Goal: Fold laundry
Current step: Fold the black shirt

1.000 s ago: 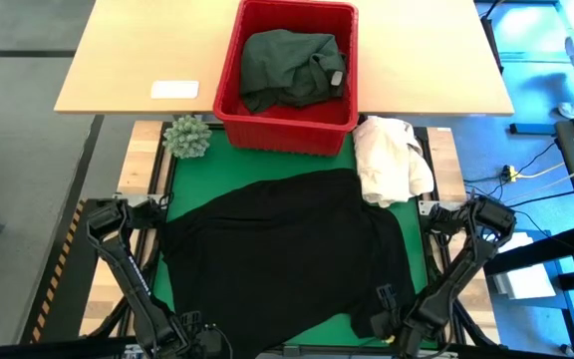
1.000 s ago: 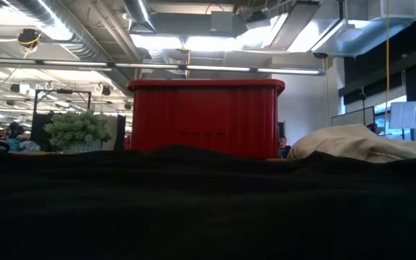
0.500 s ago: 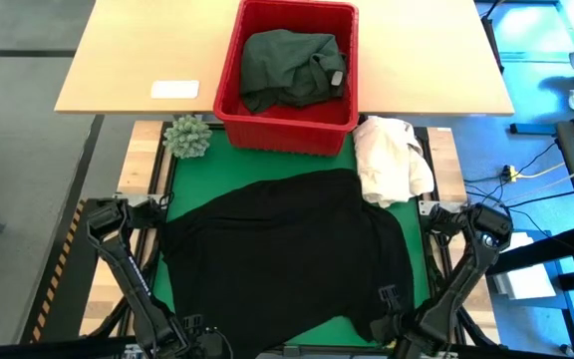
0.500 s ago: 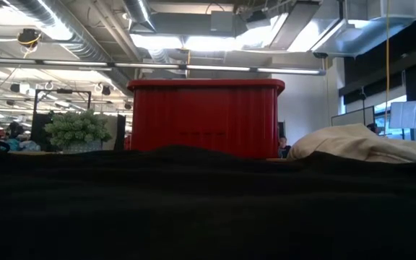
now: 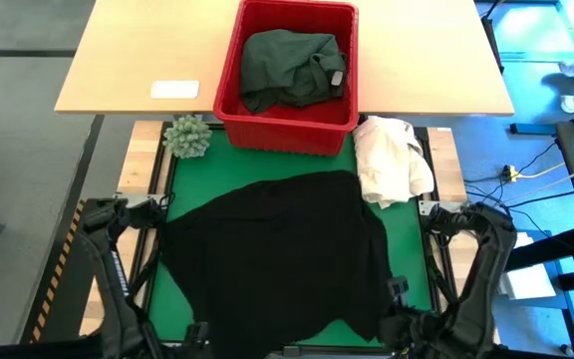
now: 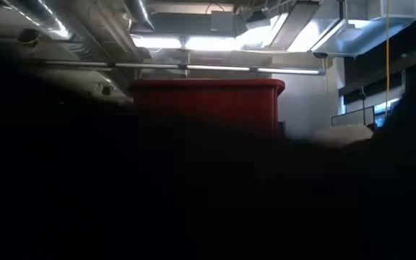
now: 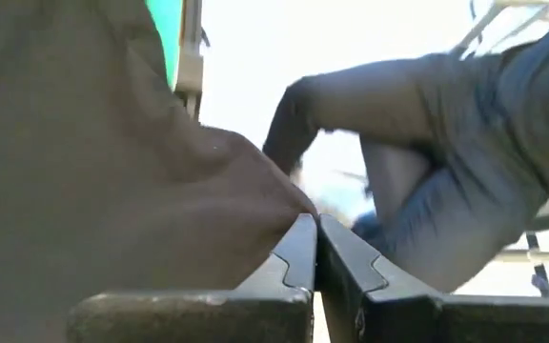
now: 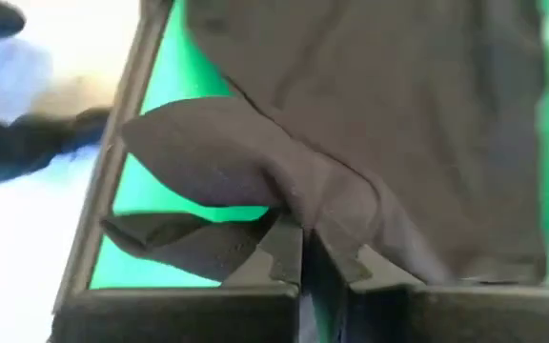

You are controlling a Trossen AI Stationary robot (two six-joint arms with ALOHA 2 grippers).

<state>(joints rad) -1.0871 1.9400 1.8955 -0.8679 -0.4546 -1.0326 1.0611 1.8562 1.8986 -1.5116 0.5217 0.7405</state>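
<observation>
Pale wooden counter [image 5: 417, 60], green mat [image 5: 227, 170], black cloth garment [image 5: 277, 254] spread on it (blocking the low view), red plastic basket [image 5: 287, 125] holding dark green garment [image 5: 287, 65], cream cloth heap [image 5: 392, 160], spiky green plant [image 5: 187, 137], right hand [image 8: 301, 250] and left hand [image 7: 315, 250] each pinching black cloth at the near edge.

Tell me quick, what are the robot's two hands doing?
Left gripper: shut, pinching the black garment.
Right gripper: shut, pinching the same garment's near edge.
</observation>
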